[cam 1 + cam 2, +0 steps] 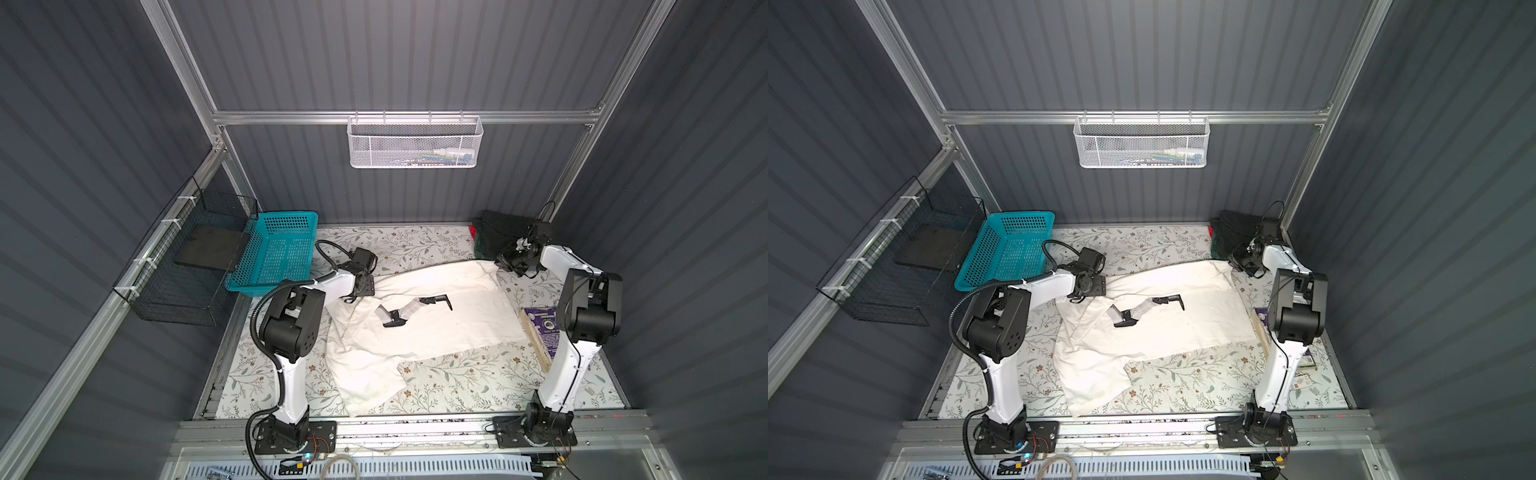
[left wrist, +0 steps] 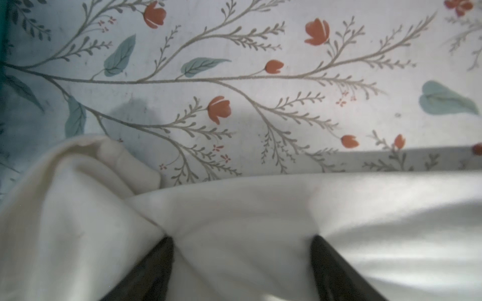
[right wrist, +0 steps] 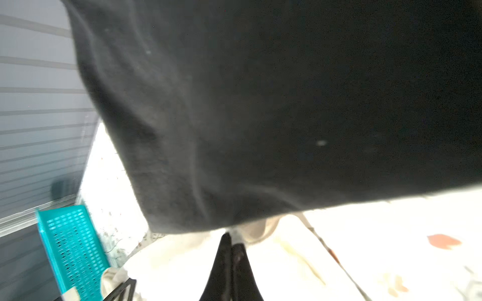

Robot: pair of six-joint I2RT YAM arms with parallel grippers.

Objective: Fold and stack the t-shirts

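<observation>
A large off-white t-shirt point(image 1: 449, 328) point(image 1: 1183, 332) lies rumpled and partly folded across the middle of the table, with a black-and-grey print point(image 1: 411, 309) showing. My left gripper point(image 1: 360, 296) point(image 2: 241, 238) is at the shirt's far left edge, open, its fingers point(image 2: 156, 265) set wide on either side of a hump of the cloth. My right gripper point(image 1: 500, 264) point(image 3: 232, 238) is shut on the shirt's far right corner. Just behind it, in the back right corner, sits a pile of folded dark shirts point(image 1: 494, 230) point(image 3: 287, 104), black on top, with green and red edges showing.
A teal basket point(image 1: 278, 249) stands at the back left beside a black wire basket point(image 1: 187, 270) on the side rail. A white mesh basket point(image 1: 415, 141) hangs on the back rail. A purple box point(image 1: 540, 328) lies by the right arm. The floral table covering point(image 1: 457, 374) shows in front.
</observation>
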